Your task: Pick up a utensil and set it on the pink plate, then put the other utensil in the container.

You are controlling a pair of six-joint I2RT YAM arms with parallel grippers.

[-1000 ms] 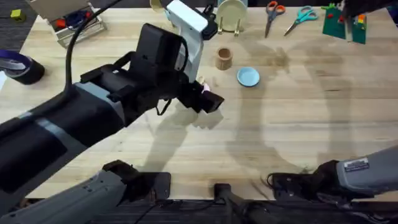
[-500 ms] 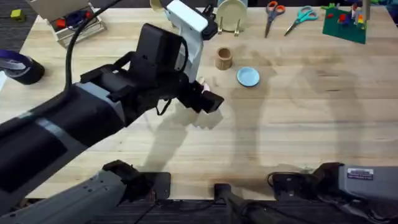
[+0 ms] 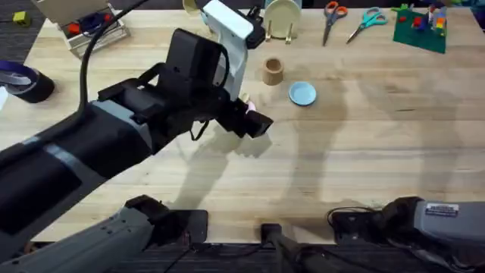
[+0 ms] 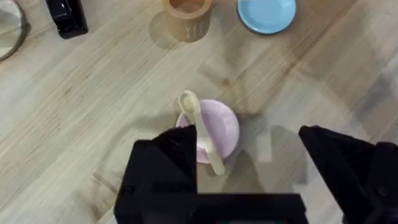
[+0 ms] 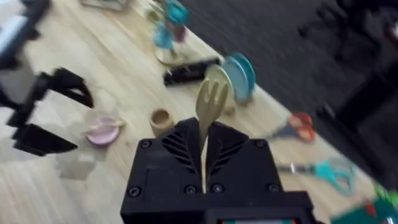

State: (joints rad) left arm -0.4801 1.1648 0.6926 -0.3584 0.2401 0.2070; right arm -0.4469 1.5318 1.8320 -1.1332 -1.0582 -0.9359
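Observation:
The pink plate [image 4: 225,127] lies on the wooden table with the spoon [image 4: 200,129] resting across it, bowl end over the rim. My left gripper [image 4: 249,177] hovers open just above it, one finger [image 4: 163,171] on each side, touching nothing. In the overhead view the left arm reaches over the table's middle and covers most of the plate. The right gripper [image 5: 204,179] is shut on the fork [image 5: 209,102], which stands prongs up between its fingers. The wooden container [image 3: 273,72] stands behind the plate, also seen as the container [image 5: 160,118] in the right wrist view.
A light blue plate [image 3: 302,93] lies right of the container. A pale green dish on a rack [image 3: 282,17], two pairs of scissors [image 3: 333,15], and a green toy block board [image 3: 420,29] line the far edge. A tape roll [image 3: 26,80] sits at the left.
The right gripper has risen out of the overhead view. The left arm and the plate with the spoon have stayed put.

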